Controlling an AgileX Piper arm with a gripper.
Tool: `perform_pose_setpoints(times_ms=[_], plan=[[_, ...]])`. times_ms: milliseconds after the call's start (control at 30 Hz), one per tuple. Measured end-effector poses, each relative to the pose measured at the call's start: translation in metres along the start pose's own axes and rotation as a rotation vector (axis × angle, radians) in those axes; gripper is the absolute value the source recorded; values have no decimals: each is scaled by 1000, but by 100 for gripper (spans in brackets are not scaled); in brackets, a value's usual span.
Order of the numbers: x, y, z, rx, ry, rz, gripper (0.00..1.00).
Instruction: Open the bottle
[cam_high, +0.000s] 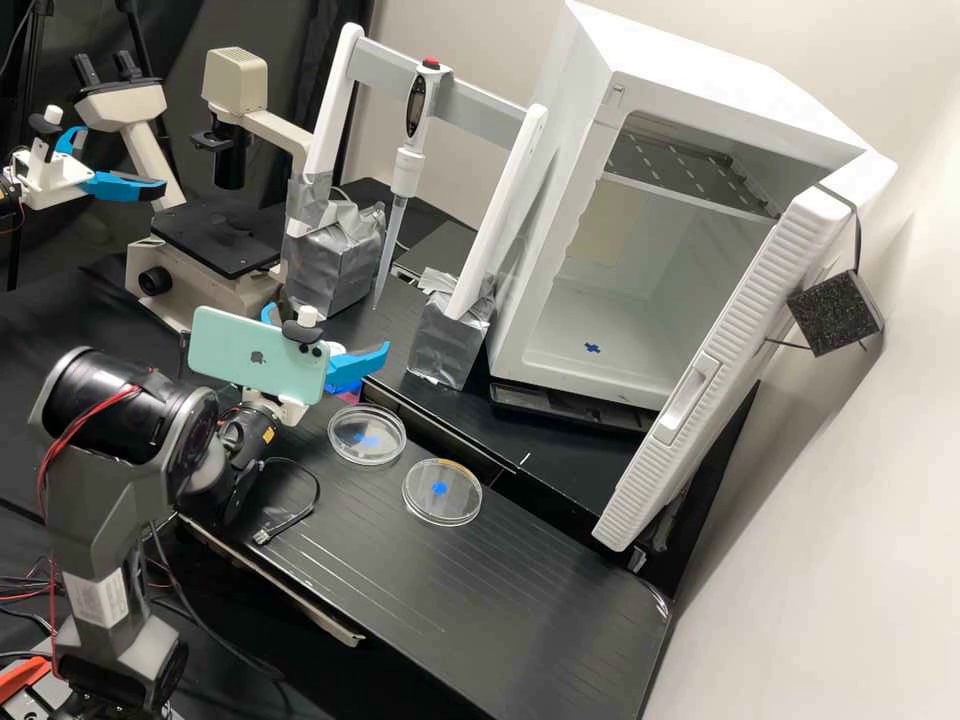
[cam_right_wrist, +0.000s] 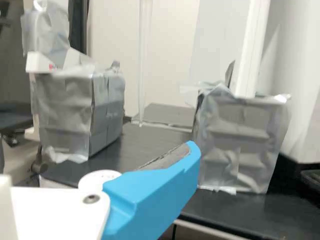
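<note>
Dark grey arm (cam_high: 85, 530) stands nearest, carrying a mint-green phone (cam_high: 240, 350) strapped beside its white gripper with two bright blue fingers (cam_high: 332, 328), probably so the phone can look along them. The fingers are spread, their tips apart, as if to leave room for a cap; no grip on anything can be made out.

Past the arm, two round clear lidded dishes (cam_high: 442, 492) (cam_high: 366, 435) lie flat near the far edge of the black ribbed bench top (cam_high: 540, 600), out of the way of work on a bottle.

Just beneath the nearer finger, by that same far edge, is a small pink-and-blue patch (cam_high: 348, 395), probably part of the bottle. A flat white disc (cam_right_wrist: 95, 178) beside the finger in the wrist view may be its cap. If so, the bottle's long axis is roughly upright, mouth end up; most of it is hidden, so this is a guess.

Farther off, two silver-wrapped blocks (cam_high: 450, 340) (cam_high: 345, 262) seem to weight the feet of a white frame (cam_high: 487, 112), which holds a white pipette (cam_high: 408, 165) tip down.
</note>
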Motion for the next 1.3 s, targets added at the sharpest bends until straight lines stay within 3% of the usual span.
perform_pose_setpoints(times_ms=[133,167,733,1300], plan=[[1,-4,4,0,-16,-16,100],[1,-5,5,-2,-19,-20,0],[3,-10,14,-17,-58,-36,0],[2,-5,10,-17,-39,-17,0]])
